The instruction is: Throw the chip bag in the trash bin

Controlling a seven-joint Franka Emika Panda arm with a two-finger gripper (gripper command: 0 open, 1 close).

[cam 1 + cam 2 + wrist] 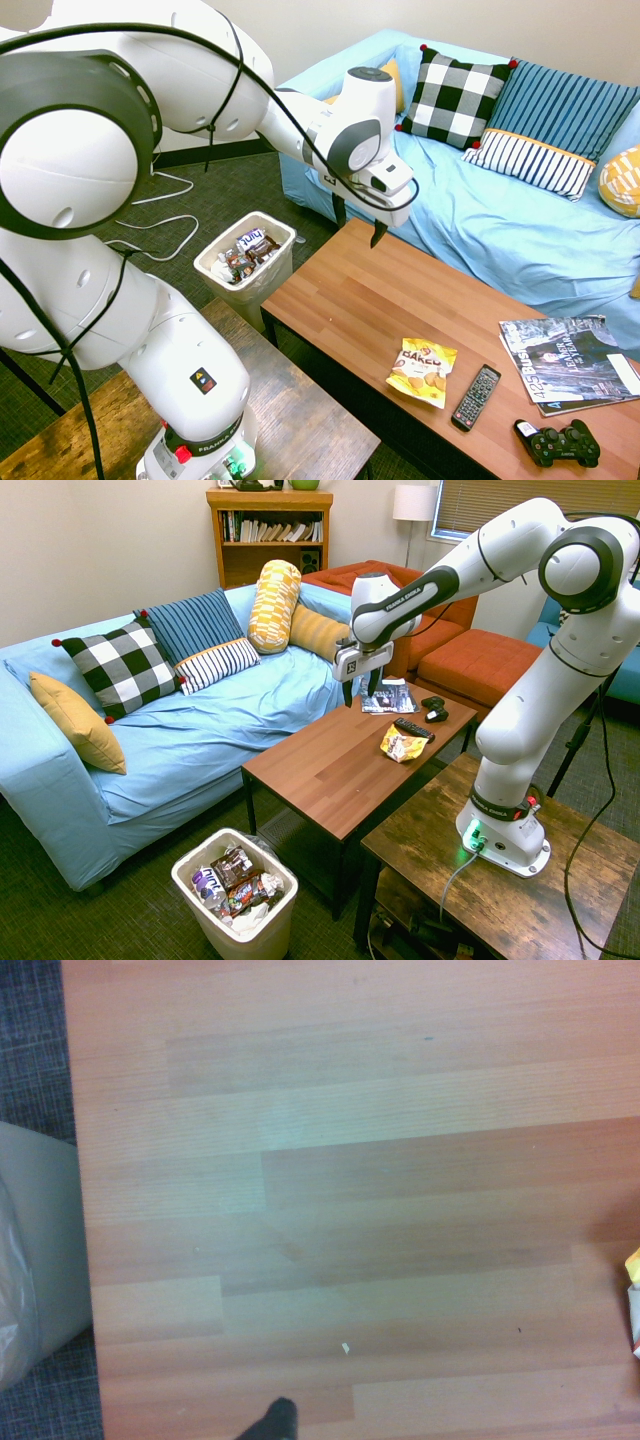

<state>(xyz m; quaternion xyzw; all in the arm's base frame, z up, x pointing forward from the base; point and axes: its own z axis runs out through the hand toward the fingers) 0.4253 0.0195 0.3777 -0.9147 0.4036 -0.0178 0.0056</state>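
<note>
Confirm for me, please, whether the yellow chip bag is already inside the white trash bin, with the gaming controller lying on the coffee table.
Not quite: the chip bag is lying on the coffee table, not inside the trash bin, as the first exterior view shows.

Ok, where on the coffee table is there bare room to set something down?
The widest bare patch of the coffee table runs from its end near the trash bin to the chip bag. It's crowded beyond: remote, game controller and magazines sit close together, with only narrow gaps between.
</note>
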